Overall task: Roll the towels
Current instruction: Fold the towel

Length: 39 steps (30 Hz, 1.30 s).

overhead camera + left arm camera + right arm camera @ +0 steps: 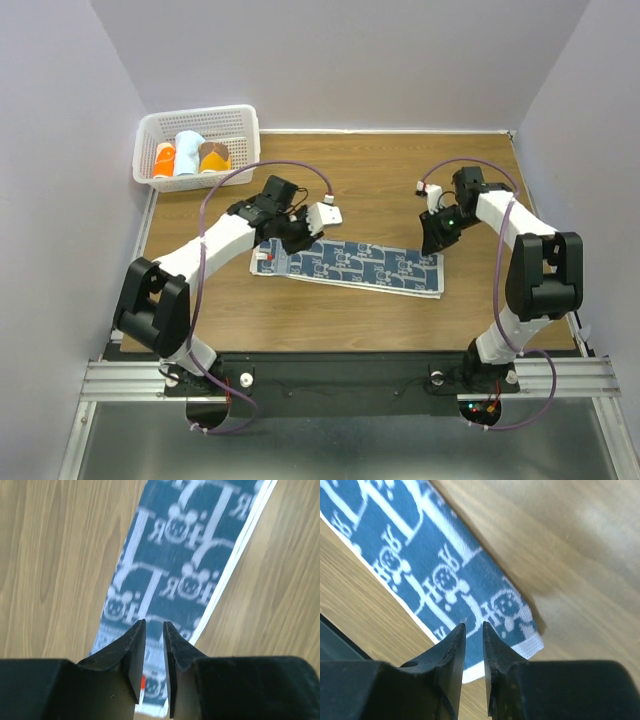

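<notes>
Hovering over both ends of the navy towel [350, 265], which lies flat and fully unrolled across the middle of the frame, so no roll is started. Left gripper [297, 237] sits above its left end and right gripper [437, 240] above the right corner. In the wrist views both have jaws drawn almost together with a thin slit, gripping nothing. White basket [200, 112] at upper left holds three rolled cloths [187, 152], likely finished ones. This one looks like the only towel left. Wooden table [380, 190], plain pale walls on three sides.
</notes>
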### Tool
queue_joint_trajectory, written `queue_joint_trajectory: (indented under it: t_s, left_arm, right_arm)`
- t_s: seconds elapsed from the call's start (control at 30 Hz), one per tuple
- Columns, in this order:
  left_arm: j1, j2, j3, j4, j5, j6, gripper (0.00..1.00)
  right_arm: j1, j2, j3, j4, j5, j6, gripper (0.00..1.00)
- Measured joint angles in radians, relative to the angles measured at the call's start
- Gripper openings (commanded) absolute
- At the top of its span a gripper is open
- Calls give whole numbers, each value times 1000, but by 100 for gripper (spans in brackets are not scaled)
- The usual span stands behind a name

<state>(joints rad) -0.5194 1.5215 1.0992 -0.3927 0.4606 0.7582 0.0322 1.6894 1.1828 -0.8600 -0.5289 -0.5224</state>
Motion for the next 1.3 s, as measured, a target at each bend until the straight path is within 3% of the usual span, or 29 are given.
queue_joint_trajectory:
  t_s: [0.2,0.37,0.63,0.77,0.93,1.03,1.13,1.27,1.3]
  left_arm:
    - [-11,107,33,30,-74,-114,25]
    - [3,147,-14,21,-165,-219,22]
    - [14,269,30,0,-243,-323,21]
    - [26,410,222,-43,-244,-334,21]
    - [31,761,752,-85,-219,-336,23]
    - [31,957,1074,-132,-206,-325,31]
    - [31,1049,1242,-161,-202,-304,38]
    - [45,1017,1178,-122,-191,-295,52]
    - [55,983,1123,-108,-179,-296,72]
  right_arm:
    - [0,85,53,6,16,14,17]
    - [0,134,-27,16,93,-8,14]
    - [8,20,-185,36,104,-38,14]
    - [39,4,-213,18,92,-51,15]
    - [90,44,-186,-31,63,-49,16]
    - [149,77,-167,-51,35,-31,16]
    - [231,111,-143,-58,7,5,20]
    - [330,156,-97,-69,-42,70,26]
    - [353,176,-77,-67,-70,93,27]
